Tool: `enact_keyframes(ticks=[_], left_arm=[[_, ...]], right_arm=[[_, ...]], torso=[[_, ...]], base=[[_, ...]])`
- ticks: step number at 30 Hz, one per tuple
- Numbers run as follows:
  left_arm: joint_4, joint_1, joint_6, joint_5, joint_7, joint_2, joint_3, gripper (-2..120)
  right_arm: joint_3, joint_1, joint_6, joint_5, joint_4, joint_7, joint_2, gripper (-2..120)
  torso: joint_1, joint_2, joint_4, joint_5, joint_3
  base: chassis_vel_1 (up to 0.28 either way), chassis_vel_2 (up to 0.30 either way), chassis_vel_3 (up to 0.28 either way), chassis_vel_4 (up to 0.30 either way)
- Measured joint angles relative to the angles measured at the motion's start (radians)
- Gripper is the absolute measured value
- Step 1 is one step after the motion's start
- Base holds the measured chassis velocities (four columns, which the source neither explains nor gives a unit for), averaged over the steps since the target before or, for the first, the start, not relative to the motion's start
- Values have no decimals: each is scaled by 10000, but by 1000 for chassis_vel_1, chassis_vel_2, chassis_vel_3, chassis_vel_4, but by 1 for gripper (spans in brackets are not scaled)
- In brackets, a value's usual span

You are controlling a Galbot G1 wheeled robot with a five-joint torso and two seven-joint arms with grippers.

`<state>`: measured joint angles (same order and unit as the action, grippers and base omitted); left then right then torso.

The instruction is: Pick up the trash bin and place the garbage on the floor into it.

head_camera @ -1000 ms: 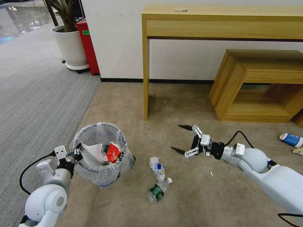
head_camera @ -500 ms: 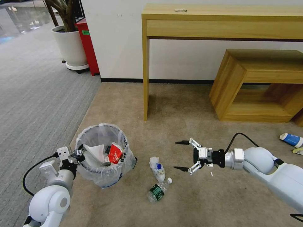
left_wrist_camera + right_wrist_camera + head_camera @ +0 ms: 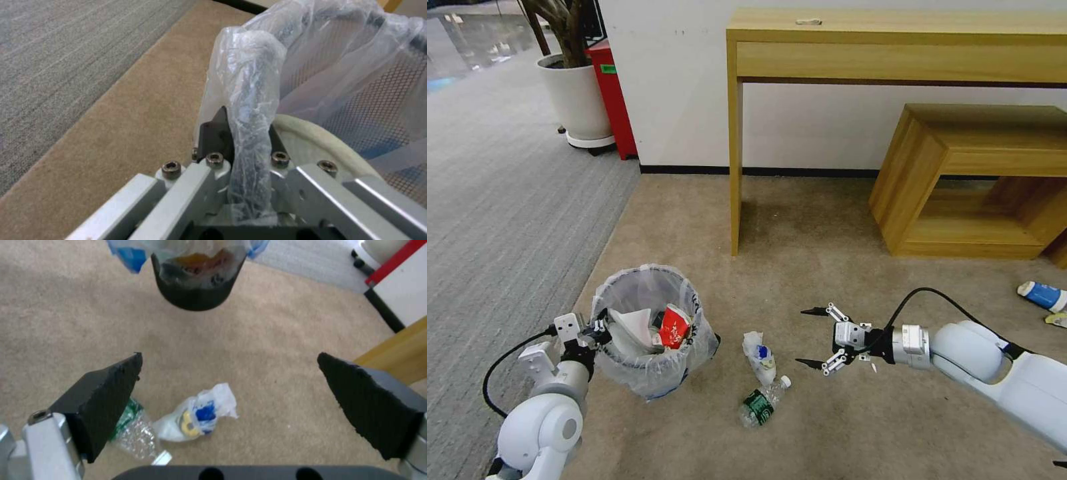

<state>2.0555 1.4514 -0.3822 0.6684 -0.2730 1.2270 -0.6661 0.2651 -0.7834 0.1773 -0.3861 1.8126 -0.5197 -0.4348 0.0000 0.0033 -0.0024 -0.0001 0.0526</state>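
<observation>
- One trash bin (image 3: 650, 333), black mesh lined with a clear wrinkly bag, hangs tilted at the robot's left, its base raised off the beige carpet (image 3: 800, 260) in the right wrist view.
- The left gripper (image 3: 602, 328) has its fingers clamped on the bin's bagged rim (image 3: 253, 110) (the plastic bunches between the two pads).
- Inside the bin at least two items show: one red-white packet (image 3: 672, 327) and one white slipper (image 3: 630, 325).
- Two pieces of garbage lie on the carpet just right of the bin: one blue-white cup (image 3: 760, 357), crumpled in white plastic, and one clear bottle with green label (image 3: 762, 401), nearly touching it.
- The right gripper (image 3: 811, 337) hovers well above the carpet, to the right of the cup, with its two black fingers (image 3: 111, 396) spread wide apart and holding nothing; the cup (image 3: 198, 415) and bottle (image 3: 133, 435) lie ahead of it in its wrist view.
- One more blue-and-white item (image 3: 1042, 295) lies well apart at the far right.
- Two wooden tables stand by the wall: one tall table (image 3: 894, 40) and one low one (image 3: 974, 180).
- One white plant pot (image 3: 574, 100) stands beside one red box (image 3: 610, 93), far left.
</observation>
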Motion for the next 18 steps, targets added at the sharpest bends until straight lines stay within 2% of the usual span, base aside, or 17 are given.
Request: enact_keyframes(ticks=[4,11,15,18], left_arm=[[-85,-40,0,-12,2,1,35,2],[-231,-84,18,-105,18,101,52,2],[-232,-70,20,-125,16,158,8,2],[-221,-16,21,-170,-11,246,-47,2]], right_arm=[[307,106,9,199,-65,-67,-5,100],[1620,1172,62,490,-293,-87,-401,100],[1990,1409,213,620,-440,-75,-623,100],[2372,1721,679,648,-774,-205,-929,100]], torso=[[0,0,0,2,0],[0,0,4,-1,1],[0,0,1,3,0],[0,-1,2,0,1]], base=[[0,0,0,0],[0,0,0,0],[0,0,0,0],[0,0,0,0]])
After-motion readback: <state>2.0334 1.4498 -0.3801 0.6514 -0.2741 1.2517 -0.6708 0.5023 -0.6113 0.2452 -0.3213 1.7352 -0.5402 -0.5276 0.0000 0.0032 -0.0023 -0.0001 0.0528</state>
